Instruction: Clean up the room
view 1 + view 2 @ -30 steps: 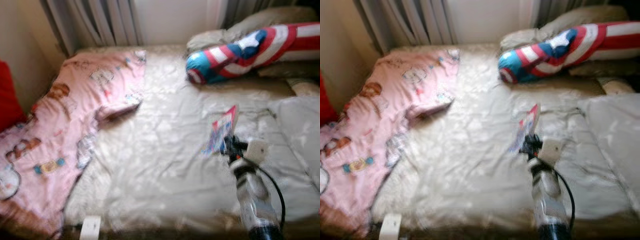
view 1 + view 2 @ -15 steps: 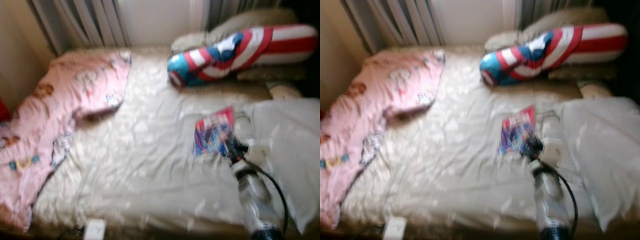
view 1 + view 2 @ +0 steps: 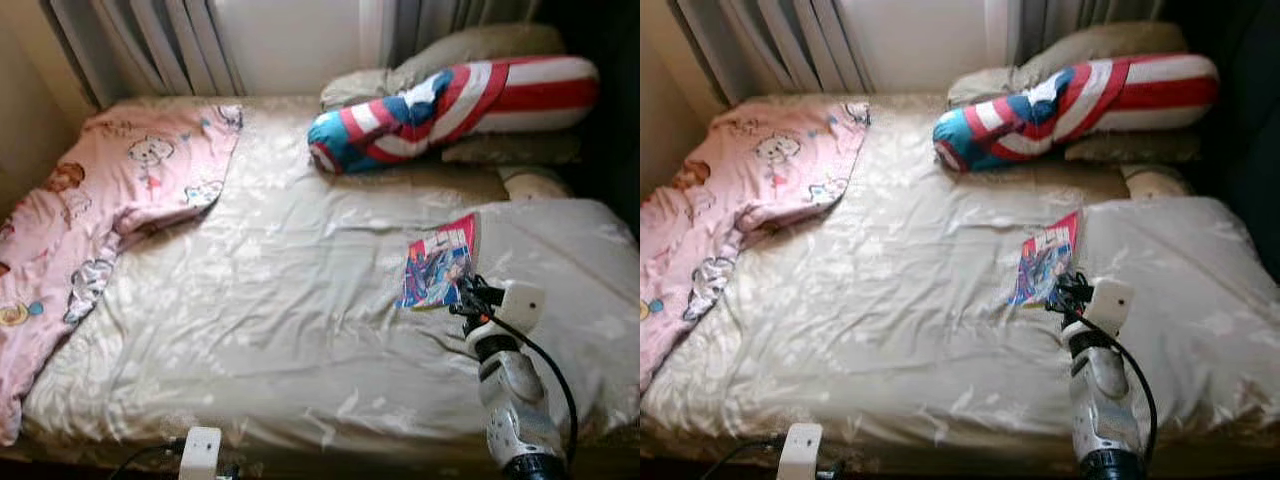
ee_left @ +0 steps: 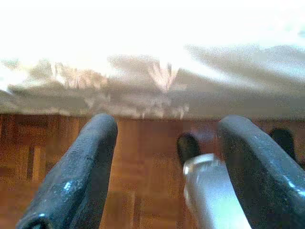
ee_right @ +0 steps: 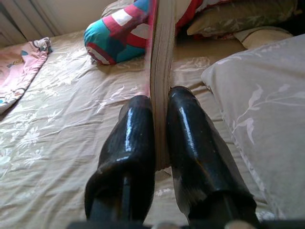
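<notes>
The middle of the bed (image 3: 290,300) is bare sheet, open to a reach from the near edge. A pink blanket (image 3: 110,200) covers the left side. A striped bolster (image 3: 440,100) and pillows (image 3: 470,50) block the head end. On the right, a grey pillow (image 3: 570,260) lies just beside the book (image 3: 438,268) pinched in the right gripper (image 3: 468,296). The left gripper (image 4: 162,157) hangs over wood floor (image 4: 143,181) below the bed edge, fingers apart.

Both eye views look down on the bed (image 3: 300,300) from its foot; wrist views sit close behind their jaws.
</notes>
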